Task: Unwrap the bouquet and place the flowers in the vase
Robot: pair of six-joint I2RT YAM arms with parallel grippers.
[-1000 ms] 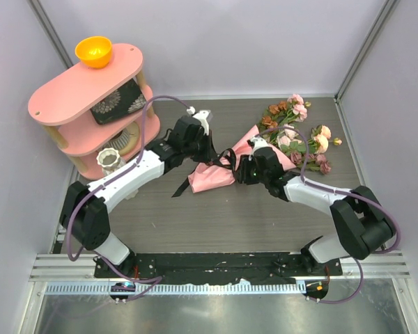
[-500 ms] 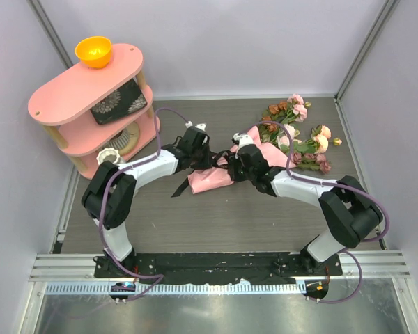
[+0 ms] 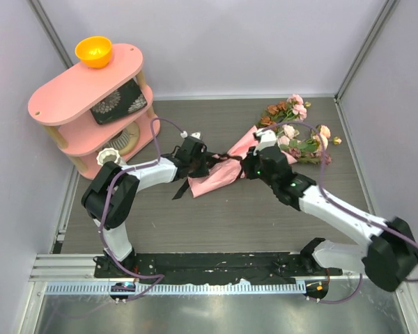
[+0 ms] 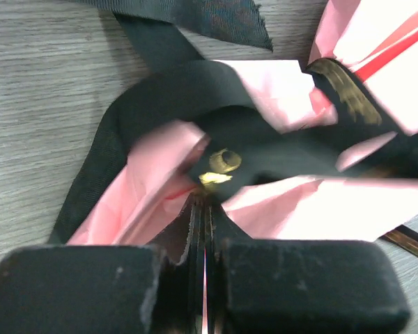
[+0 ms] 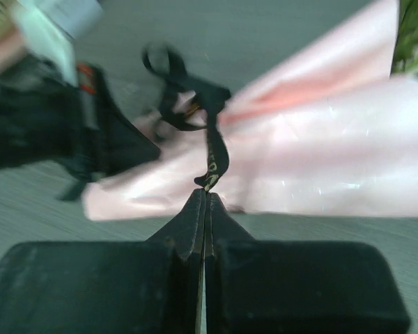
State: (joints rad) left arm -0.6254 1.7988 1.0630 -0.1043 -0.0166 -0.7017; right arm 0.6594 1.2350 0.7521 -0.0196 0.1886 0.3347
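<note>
A grey wood-grain table (image 3: 216,223) carries a rounded pink two-tier shelf (image 3: 76,90) at far left. The bouquet (image 3: 212,182) lies mid-table, a crumpled cone of glossy salmon paper (image 4: 146,195), with its flowers (image 3: 296,136) fanning far right. The left arm reaches low toward it, the right is raised higher. The left gripper (image 4: 203,209) pinches paper. The right gripper (image 5: 203,198) clamps the woven black ribbon (image 5: 214,149). The scalloped white vase (image 3: 108,157) stands at the shelf's foot.
</note>
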